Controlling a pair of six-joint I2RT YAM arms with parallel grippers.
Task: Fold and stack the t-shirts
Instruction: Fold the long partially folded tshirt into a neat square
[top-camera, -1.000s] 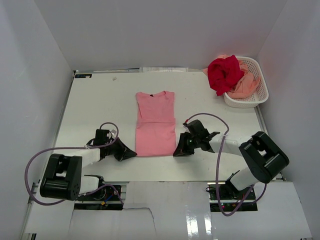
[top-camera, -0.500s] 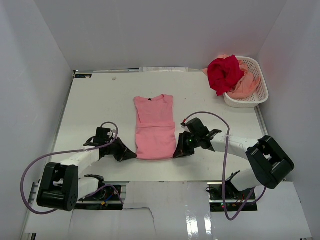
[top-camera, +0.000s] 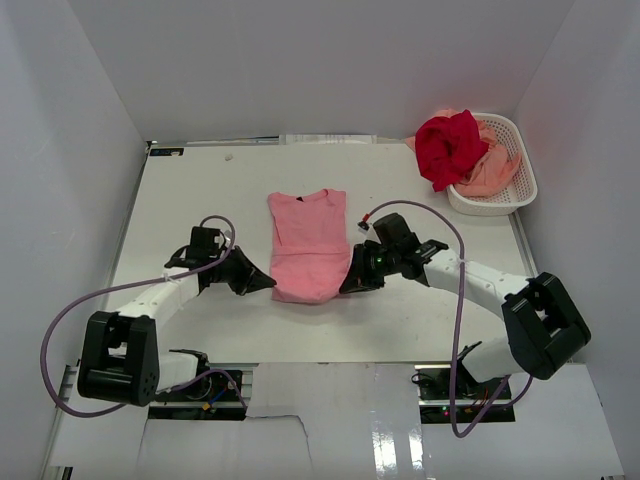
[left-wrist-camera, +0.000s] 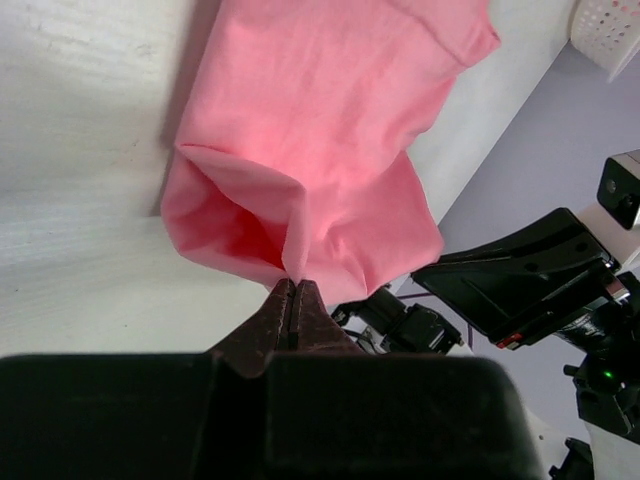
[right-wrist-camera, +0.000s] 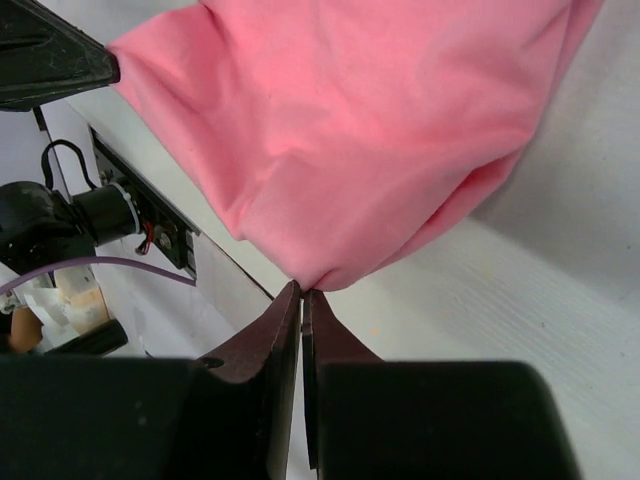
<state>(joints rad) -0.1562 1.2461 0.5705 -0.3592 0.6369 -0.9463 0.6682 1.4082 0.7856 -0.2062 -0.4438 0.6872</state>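
Note:
A pink t-shirt lies on the white table, folded into a narrow strip with its collar at the far end. My left gripper is shut on its near left hem corner. My right gripper is shut on the near right hem corner. Both corners are lifted off the table and the hem sags between them. A deep red t-shirt and a pale peach t-shirt lie heaped in the white basket at the back right.
The basket stands against the table's right edge. White walls close in the table on three sides. A pale strip lies along the far edge. Purple cables loop over both arms.
Both grippers have moved away from me with the hem held. The near half of the pink t-shirt has risen and shortened toward the collar.

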